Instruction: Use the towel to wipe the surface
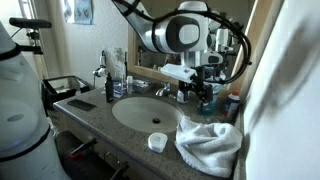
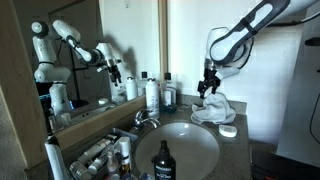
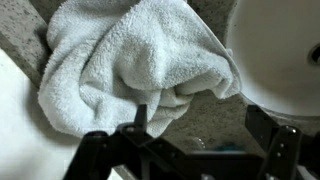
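Note:
The white fluffy towel (image 1: pixel 210 143) lies rumpled on the speckled stone countertop (image 1: pixel 95 118) beside the oval white basin (image 1: pixel 143 112). It shows in both exterior views (image 2: pixel 214 110). My gripper (image 1: pixel 205 92) hangs just above the towel's far edge (image 2: pixel 208 90). In the wrist view the towel (image 3: pixel 130 55) fills the upper left and the basin rim (image 3: pixel 285 50) the upper right. The gripper (image 3: pixel 200 128) is open and empty, with bare countertop (image 3: pixel 205 112) between its fingers. The left finger is close to the towel's edge.
A small white round container (image 1: pixel 157 142) (image 2: pixel 228 131) stands near the counter's front edge, also seen by the towel. A faucet (image 2: pixel 146 118), several bottles (image 2: pixel 152 95) and a dark soap dispenser (image 2: pixel 162 160) ring the basin. A mirror (image 2: pixel 70 50) backs the counter.

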`<state>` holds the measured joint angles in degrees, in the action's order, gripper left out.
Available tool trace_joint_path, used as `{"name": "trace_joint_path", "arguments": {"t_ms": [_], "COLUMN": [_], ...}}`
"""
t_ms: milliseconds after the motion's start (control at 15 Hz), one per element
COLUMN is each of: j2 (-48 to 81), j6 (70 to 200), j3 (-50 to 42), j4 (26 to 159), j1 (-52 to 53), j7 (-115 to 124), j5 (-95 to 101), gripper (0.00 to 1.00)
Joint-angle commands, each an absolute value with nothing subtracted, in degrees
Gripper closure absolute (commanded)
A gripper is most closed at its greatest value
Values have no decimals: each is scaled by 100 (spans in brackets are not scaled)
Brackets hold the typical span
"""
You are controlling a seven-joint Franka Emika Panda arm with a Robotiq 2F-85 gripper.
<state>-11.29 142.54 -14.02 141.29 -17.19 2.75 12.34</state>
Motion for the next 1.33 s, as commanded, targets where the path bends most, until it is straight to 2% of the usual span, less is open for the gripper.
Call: {"name": "trace_joint_path", "arguments": {"t_ms": [0, 467, 533, 600, 1000, 1200, 1267], "j2": [-433, 564, 711, 815, 849, 732, 697], "j6": [14604, 16089, 16247, 16325, 16287, 16123, 16067], "j3": [-1548, -1984, -2119, -2242, -2710, -2800, -2821], "j4": [14021, 14300, 14298, 14314, 14350, 14365, 14372], "j1": [-1847, -1931, -1873, -1797, -1319, -1214, -1207], "j7": [500, 1612, 1936, 2146, 3024, 3145, 3163], "j5": [1191, 1744, 2068, 2243, 2829, 2867, 2863], "gripper": [0, 0, 25, 26, 72, 92, 94]}}
